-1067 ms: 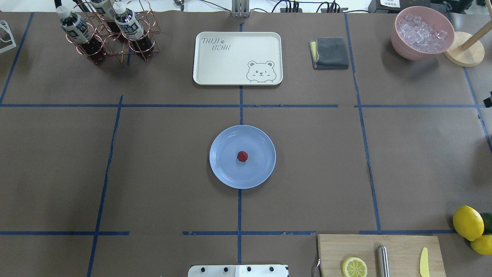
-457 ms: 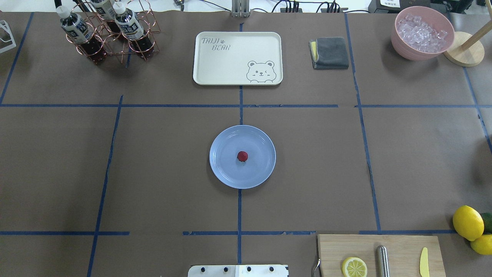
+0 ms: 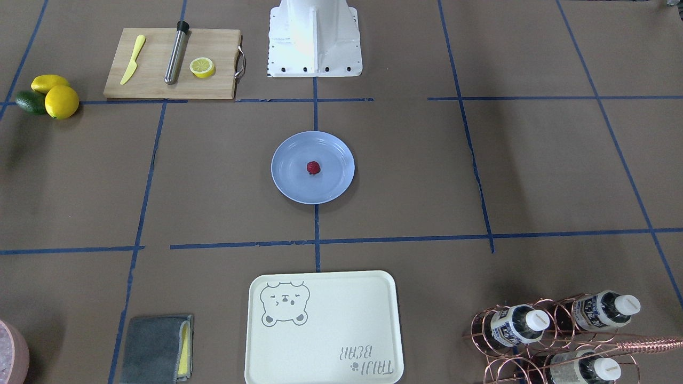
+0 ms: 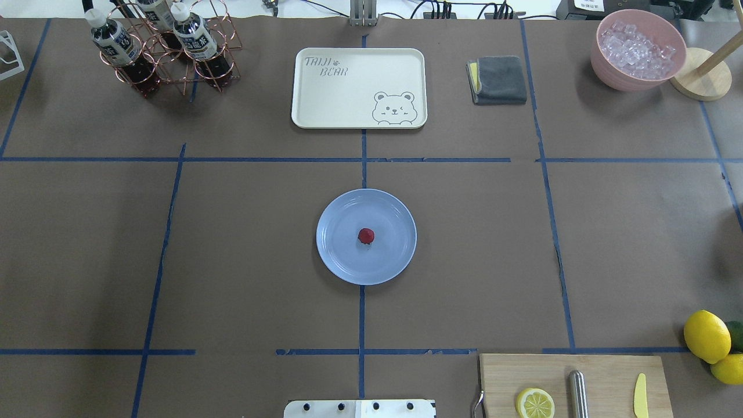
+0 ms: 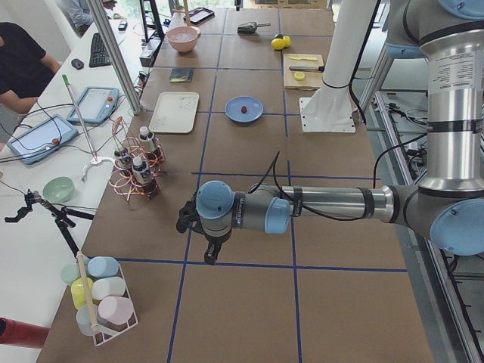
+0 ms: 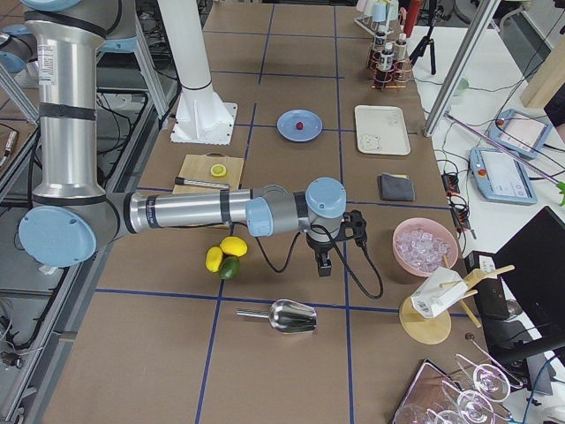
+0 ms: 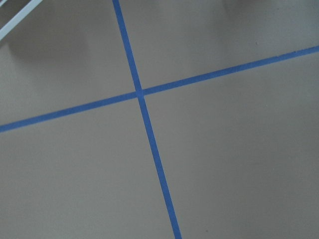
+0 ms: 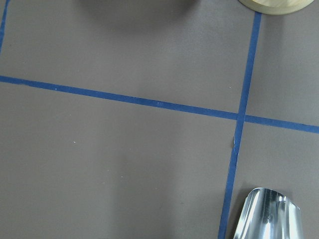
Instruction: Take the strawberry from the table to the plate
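The small dark-red strawberry (image 4: pixel 365 235) (image 3: pixel 313 168) lies at the middle of the light-blue plate (image 4: pixel 342 261) (image 3: pixel 291 184), which sits at the centre of the brown-paper table (image 4: pixel 232 244). Neither gripper shows in the overhead or front-facing views. My left gripper (image 5: pixel 211 253) hangs over bare table far from the plate, in the exterior left view only. My right gripper (image 6: pixel 324 263) hangs near the lemons, in the exterior right view only. I cannot tell whether either is open or shut. Both wrist views hold mostly paper and blue tape lines; the right one also shows the metal scoop and the edge of a wooden stand.
A cream bear tray (image 4: pixel 359 87), a bottle rack (image 4: pixel 168 49), a grey cloth (image 4: pixel 498 79) and a pink bowl of ice (image 4: pixel 637 49) line the far side. A cutting board (image 4: pixel 574 386) and lemons (image 4: pixel 706 337) sit near right. A metal scoop (image 8: pixel 266 214) lies below the right wrist.
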`<state>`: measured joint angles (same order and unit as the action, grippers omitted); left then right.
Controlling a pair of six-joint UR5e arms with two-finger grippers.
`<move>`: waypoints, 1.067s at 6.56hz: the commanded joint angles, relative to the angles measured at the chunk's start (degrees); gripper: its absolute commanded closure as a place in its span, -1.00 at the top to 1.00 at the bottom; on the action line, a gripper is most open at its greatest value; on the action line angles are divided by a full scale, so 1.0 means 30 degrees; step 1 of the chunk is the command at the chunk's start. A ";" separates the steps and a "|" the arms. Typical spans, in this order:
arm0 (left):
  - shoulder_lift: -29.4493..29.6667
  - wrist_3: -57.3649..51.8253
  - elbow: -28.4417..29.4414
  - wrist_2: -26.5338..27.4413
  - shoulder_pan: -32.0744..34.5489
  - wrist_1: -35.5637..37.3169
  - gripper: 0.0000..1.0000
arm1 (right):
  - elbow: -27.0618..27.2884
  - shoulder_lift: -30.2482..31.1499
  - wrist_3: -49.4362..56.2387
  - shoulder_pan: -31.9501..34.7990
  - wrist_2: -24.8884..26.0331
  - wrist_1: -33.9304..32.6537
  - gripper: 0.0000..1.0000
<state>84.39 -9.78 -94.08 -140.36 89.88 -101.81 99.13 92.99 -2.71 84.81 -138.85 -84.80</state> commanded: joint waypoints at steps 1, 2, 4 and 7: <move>-0.0237 0.0007 -0.0016 0.0146 0.0041 -0.0196 1.00 | -0.0026 -0.0087 -0.0237 -0.0028 0.0081 0.0053 1.00; -0.0268 0.0036 0.0243 0.0175 0.0042 -0.0108 1.00 | 0.0002 -0.0088 -0.0268 -0.0028 0.0197 0.0083 1.00; -0.0239 0.0037 -0.0336 0.0291 0.0071 0.2337 1.00 | 0.0089 -0.0088 -0.0298 -0.0028 0.0228 0.0083 1.00; -0.0240 0.0270 -0.0780 0.1484 0.0042 0.4374 1.00 | 0.0060 -0.0117 -0.0298 -0.0116 0.0286 0.0112 1.00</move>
<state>83.60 -9.31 -96.00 -138.20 90.07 -90.39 99.12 92.65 -3.60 84.49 -137.99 -84.49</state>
